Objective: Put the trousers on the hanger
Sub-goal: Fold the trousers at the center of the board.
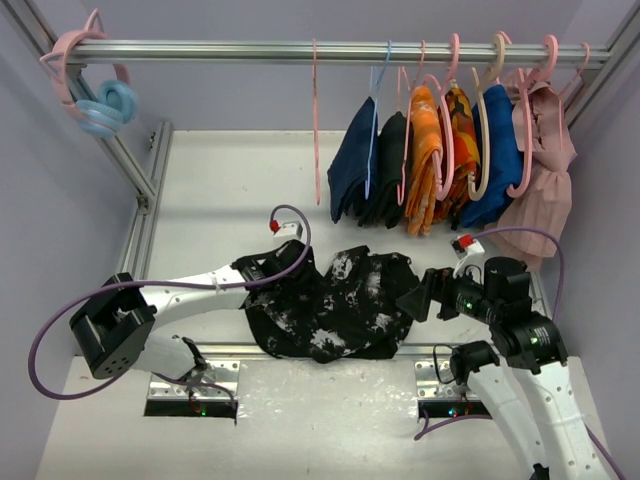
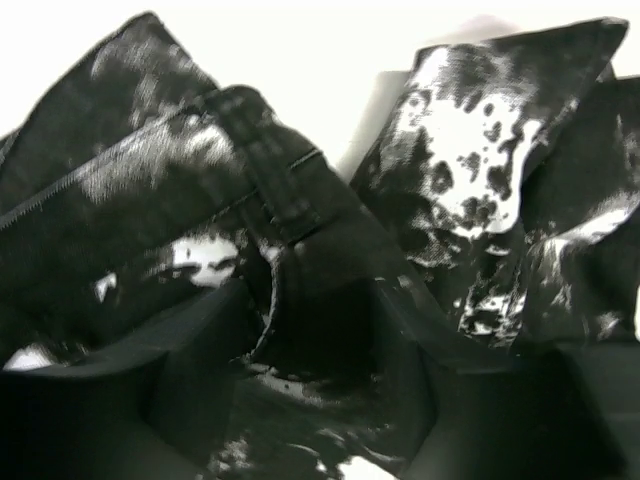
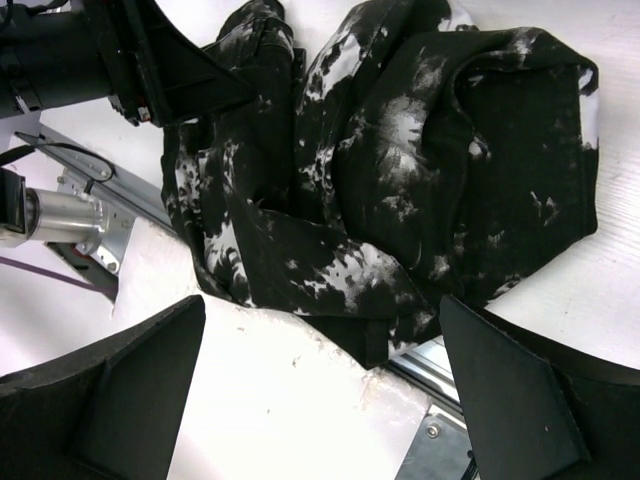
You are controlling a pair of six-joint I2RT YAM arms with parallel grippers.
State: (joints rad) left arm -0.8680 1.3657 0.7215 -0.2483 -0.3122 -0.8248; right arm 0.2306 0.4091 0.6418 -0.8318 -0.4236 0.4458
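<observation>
The black trousers [image 1: 340, 300] with white splatter lie crumpled on the white table near its front edge. The thin pink hanger [image 1: 316, 130] hangs empty on the rail above and behind them. My left gripper [image 1: 290, 262] is down on the trousers' upper left edge. In the left wrist view its fingers [image 2: 150, 390] stand either side of a dark fold of the trousers [image 2: 460, 150], partway closed; the view is dark and blurred. My right gripper [image 1: 412, 300] hovers at the trousers' right edge. It is open [image 3: 322, 305], with the trousers [image 3: 420, 150] just beyond its fingertips.
A metal rail [image 1: 250, 50] crosses the back, carrying hung clothes: navy [image 1: 352, 170], orange [image 1: 425, 160], blue [image 1: 495, 150] and pink [image 1: 545, 170]. Blue and pink headphones [image 1: 100, 100] sit at its left end. A frame post [image 1: 140, 170] slants down the left.
</observation>
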